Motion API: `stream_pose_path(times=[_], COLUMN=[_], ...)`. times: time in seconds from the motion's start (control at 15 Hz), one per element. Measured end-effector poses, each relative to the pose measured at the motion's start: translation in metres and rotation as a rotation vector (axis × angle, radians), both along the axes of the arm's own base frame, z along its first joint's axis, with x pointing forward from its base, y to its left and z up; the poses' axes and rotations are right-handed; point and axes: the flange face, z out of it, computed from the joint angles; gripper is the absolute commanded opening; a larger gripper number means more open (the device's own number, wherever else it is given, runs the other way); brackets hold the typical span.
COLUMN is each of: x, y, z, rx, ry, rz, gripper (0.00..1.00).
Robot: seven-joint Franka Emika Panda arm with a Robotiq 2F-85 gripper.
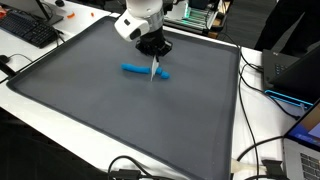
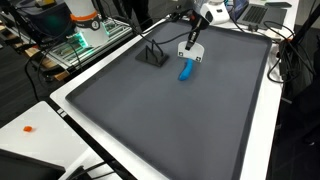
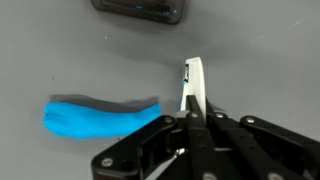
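My gripper (image 1: 154, 54) is shut on a thin white plate-like object (image 1: 155, 70) that sticks out past the fingertips and points down at the grey mat (image 1: 90, 100). A blue elongated object (image 1: 142, 70) lies flat on the mat just beside the white tip. In the wrist view the white object (image 3: 194, 85) stands out from between the fingers (image 3: 193, 116), and the blue object (image 3: 100, 118) lies to its left. In an exterior view the gripper (image 2: 196, 33) hovers above the blue object (image 2: 186, 71) with the white object (image 2: 191, 48) between them.
A small black stand (image 2: 152, 56) sits on the mat near the gripper and also shows at the top of the wrist view (image 3: 140, 8). A keyboard (image 1: 30, 30) lies beyond the mat's edge. Cables (image 1: 262, 85) and a laptop (image 1: 298, 70) line one side. A green-lit rack (image 2: 82, 40) stands off the table.
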Motion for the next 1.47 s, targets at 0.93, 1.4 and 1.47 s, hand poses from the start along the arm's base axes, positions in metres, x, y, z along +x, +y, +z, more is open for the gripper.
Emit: stream_pose_path(times=[0.93, 1.4, 1.47], x=[0.018, 0.02, 0.02], y=[-0.025, -0.04, -0.041], z=[0.039, 0.032, 0.03], rx=[-0.037, -0.068, -0.069], ry=[-0.075, -0.069, -0.066], rz=[-0.013, -0.015, -0.016], gripper=[0.01, 0.01, 0.01])
